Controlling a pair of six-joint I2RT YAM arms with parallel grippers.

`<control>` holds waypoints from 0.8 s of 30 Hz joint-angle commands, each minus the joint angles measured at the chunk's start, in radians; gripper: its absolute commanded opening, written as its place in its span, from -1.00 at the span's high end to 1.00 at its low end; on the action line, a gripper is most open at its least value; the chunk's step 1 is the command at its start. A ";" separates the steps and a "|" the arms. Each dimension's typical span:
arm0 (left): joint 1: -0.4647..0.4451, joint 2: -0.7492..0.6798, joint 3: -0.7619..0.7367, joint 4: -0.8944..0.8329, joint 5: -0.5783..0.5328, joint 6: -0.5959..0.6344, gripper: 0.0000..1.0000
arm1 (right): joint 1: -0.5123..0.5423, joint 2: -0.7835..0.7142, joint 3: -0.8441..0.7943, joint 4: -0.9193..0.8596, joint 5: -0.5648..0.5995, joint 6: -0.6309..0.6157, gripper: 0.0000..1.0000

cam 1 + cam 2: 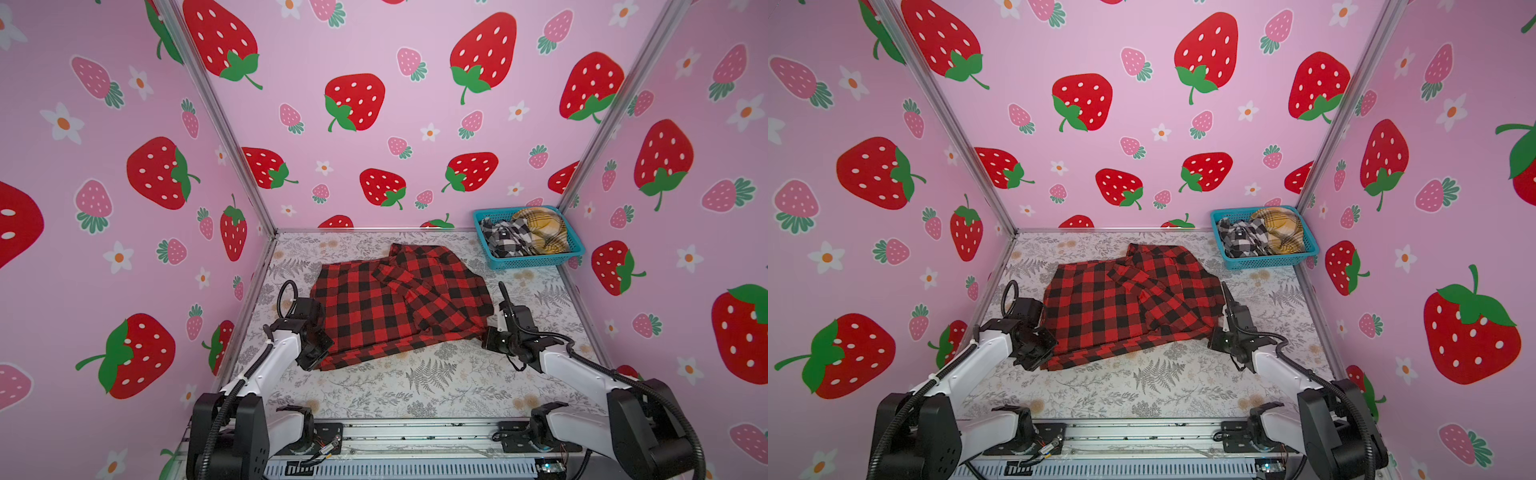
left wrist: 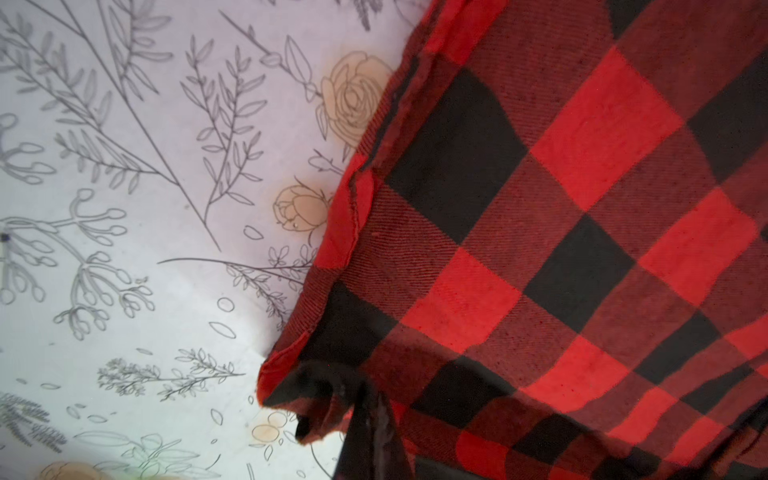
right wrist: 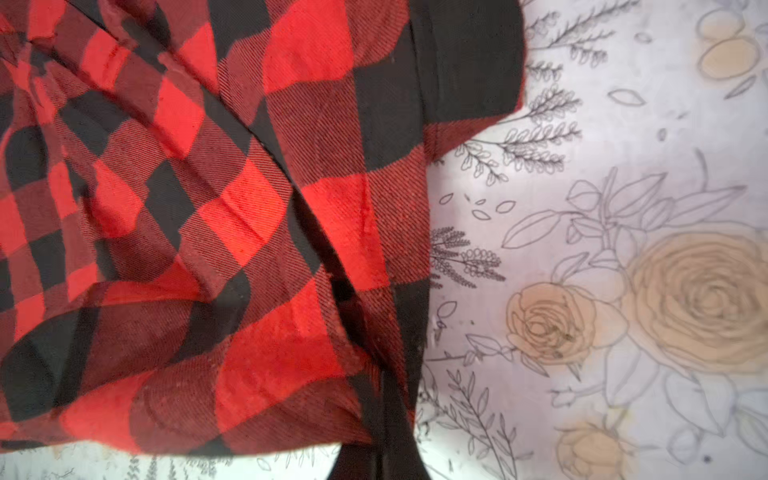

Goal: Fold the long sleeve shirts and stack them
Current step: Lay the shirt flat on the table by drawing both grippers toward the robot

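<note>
A red-and-black buffalo-check shirt (image 1: 399,303) (image 1: 1129,307) lies rumpled and partly folded on a floral table cover (image 1: 415,386), spreading between the two grippers and away beyond them; the left gripper (image 1: 320,363) (image 1: 1044,361) sits low at the shirt's near left corner, and the right gripper (image 1: 486,332) (image 1: 1212,332) sits low at its near right edge; in the left wrist view the left gripper (image 2: 368,432) has its dark jaws pressed together on a pinch of the hem corner, the checked cloth fanning out ahead of it to one side and bare floral cover to the other; in the right wrist view the right gripper (image 3: 386,440) is likewise closed on the cloth's edge, creased fabric running ahead of it; well beyond the right gripper, in the far corner, stands a blue plastic basket (image 1: 536,262) (image 1: 1271,261); inside it a black-and-white check shirt (image 1: 505,239) lies bunched beside a mustard-yellow plaid shirt (image 1: 540,230), the two touching.
</note>
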 commanded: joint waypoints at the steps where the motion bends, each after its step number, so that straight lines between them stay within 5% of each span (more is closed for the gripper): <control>1: 0.000 -0.009 0.085 -0.073 -0.041 0.017 1.00 | -0.015 -0.036 0.040 -0.033 0.047 0.032 1.00; 7: -0.002 0.051 0.177 -0.030 -0.073 0.034 1.00 | -0.015 0.056 0.168 -0.044 0.036 0.029 1.00; 14: 0.000 0.289 0.289 0.067 -0.074 0.083 1.00 | -0.015 0.260 0.301 -0.034 0.003 0.028 1.00; 24: 0.003 0.461 0.361 0.144 -0.126 0.130 1.00 | -0.015 0.391 0.338 0.003 -0.022 0.042 1.00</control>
